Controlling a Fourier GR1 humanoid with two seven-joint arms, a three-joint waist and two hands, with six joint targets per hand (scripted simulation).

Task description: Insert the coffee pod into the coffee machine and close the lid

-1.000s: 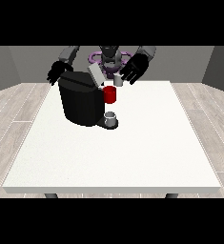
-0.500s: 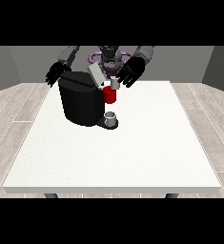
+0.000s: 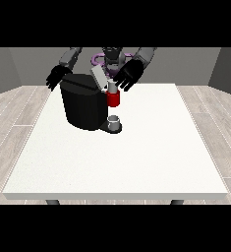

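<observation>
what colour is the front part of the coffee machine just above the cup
Red: the brew head on the black coffee machine shows best in the front view.

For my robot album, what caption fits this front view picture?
Robot's hand reaches over an open-lidded black coffee machine on a white table.
</observation>
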